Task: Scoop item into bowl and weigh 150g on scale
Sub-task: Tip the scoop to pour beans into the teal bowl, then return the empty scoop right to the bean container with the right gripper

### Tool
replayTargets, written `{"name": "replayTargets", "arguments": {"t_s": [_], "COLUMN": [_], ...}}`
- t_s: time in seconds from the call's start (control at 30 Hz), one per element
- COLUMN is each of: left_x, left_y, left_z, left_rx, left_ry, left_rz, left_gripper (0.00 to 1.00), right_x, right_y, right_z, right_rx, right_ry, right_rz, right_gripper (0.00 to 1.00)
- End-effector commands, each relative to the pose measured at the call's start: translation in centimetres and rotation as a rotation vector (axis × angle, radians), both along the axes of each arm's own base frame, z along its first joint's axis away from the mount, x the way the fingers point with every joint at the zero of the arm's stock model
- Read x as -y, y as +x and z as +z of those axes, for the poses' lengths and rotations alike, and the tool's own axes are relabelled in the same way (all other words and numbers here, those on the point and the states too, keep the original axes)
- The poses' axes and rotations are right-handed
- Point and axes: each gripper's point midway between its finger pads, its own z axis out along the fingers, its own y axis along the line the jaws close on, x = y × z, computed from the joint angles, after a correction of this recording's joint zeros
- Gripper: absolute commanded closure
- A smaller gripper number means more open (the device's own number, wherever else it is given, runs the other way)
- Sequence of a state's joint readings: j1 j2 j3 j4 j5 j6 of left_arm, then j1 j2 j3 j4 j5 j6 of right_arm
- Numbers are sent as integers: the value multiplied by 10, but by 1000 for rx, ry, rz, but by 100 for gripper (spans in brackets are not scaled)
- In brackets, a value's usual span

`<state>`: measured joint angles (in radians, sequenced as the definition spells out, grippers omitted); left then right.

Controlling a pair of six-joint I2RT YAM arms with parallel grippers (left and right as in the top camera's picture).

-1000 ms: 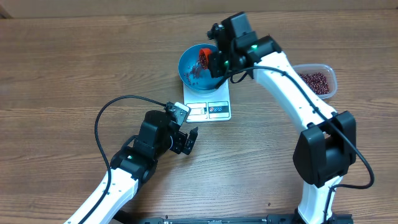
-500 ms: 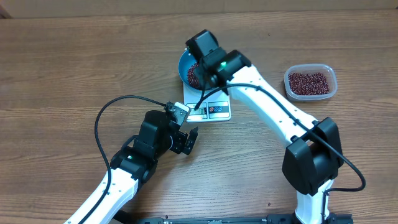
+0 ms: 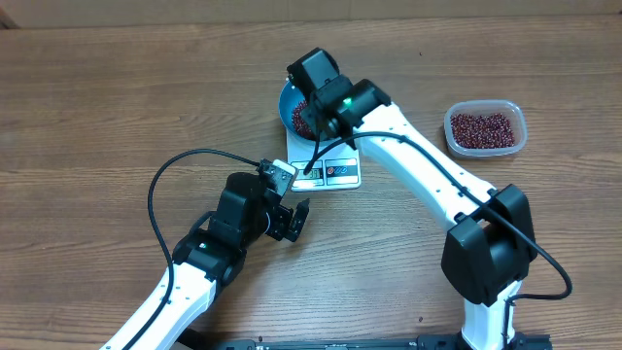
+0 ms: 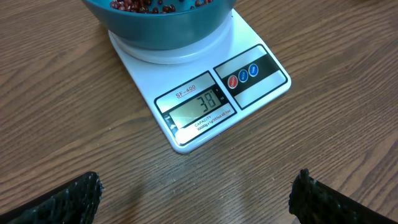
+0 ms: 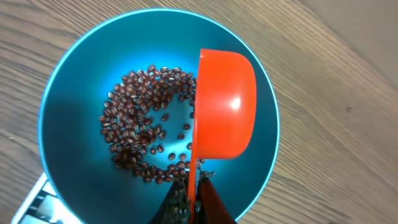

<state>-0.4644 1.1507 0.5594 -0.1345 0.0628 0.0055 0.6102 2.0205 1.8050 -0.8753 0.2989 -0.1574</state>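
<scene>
The wooden counter (image 3: 97,117) carries everything. The right arm reaches across it so that the right claw (image 5: 188,202) hangs above the bowl, clamped shut on the handle of an orange scoop. The left claw (image 4: 196,205) sits low over the counter just in front of the scale, fingers spread wide with nothing between them. The white scale (image 4: 186,71) lies flat, its display showing 38. The blue bowl (image 5: 81,93) stands on the scale's platform. A clear tub (image 3: 522,115) of beans sits well off to the right. The scoop (image 5: 224,106) is tipped on its side over the bowl. Red-brown beans (image 5: 140,121) lie loosely in the bowl's bottom.
</scene>
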Motion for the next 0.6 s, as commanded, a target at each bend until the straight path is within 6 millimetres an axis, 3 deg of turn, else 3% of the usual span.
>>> {"name": "replayTargets", "arguments": {"t_s": [0.0,0.1,0.2,0.4,0.57], "left_x": [-2,-2,-2,-2,-2], "left_y": [0,0,0,0,0], "left_z": [-3,-3,-3,-3,-3], "left_rx": [-6,-6,-6,-6,-6], "left_ry": [7,7,7,7,7], "left_rz": [12,12,12,12,12], "left_gripper": [0,0,0,0,0], "right_x": [11,23,49,143,235], "right_y": [6,4,2,-3,-13], "right_z": [63,89,116,144,133], "right_rx": [49,27,19,9,-31], "right_ry": [207,346,459,569,566], "right_rz": [-4,21,21,-124,-356], "right_gripper": [96,96,96,96,96]}}
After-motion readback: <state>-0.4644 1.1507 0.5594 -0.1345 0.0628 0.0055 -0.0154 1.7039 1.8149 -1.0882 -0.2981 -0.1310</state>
